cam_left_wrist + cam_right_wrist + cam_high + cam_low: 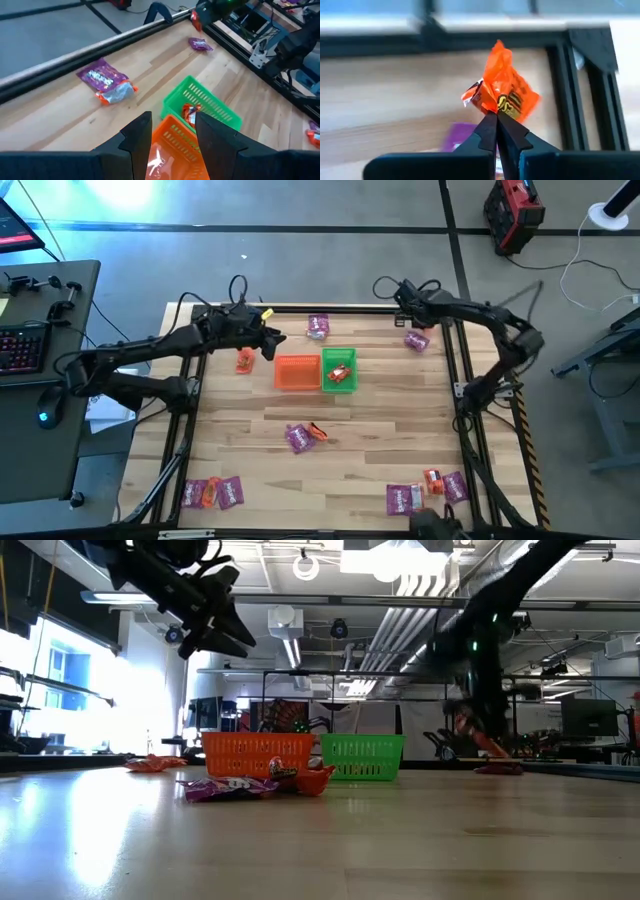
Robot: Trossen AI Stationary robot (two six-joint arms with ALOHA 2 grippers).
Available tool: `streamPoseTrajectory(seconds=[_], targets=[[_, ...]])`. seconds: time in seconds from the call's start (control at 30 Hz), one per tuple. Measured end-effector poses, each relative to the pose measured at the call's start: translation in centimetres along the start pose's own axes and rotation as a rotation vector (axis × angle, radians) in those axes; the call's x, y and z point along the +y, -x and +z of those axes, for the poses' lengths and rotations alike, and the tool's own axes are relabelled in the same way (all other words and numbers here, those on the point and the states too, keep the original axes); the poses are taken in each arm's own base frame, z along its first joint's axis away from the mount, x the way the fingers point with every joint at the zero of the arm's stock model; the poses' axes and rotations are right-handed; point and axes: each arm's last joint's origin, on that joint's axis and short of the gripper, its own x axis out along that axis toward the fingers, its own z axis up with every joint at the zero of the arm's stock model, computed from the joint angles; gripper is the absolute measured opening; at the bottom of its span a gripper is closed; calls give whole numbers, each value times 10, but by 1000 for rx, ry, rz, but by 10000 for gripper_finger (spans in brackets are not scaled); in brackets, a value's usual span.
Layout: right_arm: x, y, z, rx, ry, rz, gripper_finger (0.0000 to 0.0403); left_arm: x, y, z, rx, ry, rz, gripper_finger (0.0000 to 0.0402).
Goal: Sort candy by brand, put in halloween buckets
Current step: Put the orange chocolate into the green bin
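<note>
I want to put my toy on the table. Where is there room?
The table has bare wood between the purple-and-orange pair and the front candy piles, and beside the green bucket toward the right arm. It's crowded around the buckets and front corners.

Both arms: matte black, jointed segments, black cables looped at wrists. Left gripper (172, 137): broad black wedge fingers. Right gripper (496, 120): slim black fingers, tapered tips.

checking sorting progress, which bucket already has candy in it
The bright green square plastic bucket: an orange-red wrapped packet lies inside, while the orange square plastic bucket beside it looks empty.
</note>
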Motion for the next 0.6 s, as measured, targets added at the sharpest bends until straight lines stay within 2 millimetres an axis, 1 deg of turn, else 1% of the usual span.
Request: streamPoseTrajectory(seconds=[0.07, 0.13, 0.27, 0.37, 0.47, 0.57, 0.6], targets=[[5, 24, -2, -62, 24, 118, 0, 1, 4, 2, -14, -34, -6, 143], [13, 48, -9, -84, 50, 275, 0, 3, 9, 5, -36, -67, -8, 143], [38, 92, -36, -99, 130, 571, 0, 3, 23, 11, -92, -83, -14, 143], [60, 118, -61, -72, 174, 777, 0, 1, 35, 14, -137, -85, -29, 143], [81, 137, -86, -66, 217, 927, 0, -1, 45, 16, -174, -85, -42, 143], [94, 145, -105, -54, 237, 987, 0, -2, 52, 18, -201, -58, -53, 143], [97, 144, -110, -44, 235, 983, 0, -2, 54, 18, -206, -46, -57, 143]])
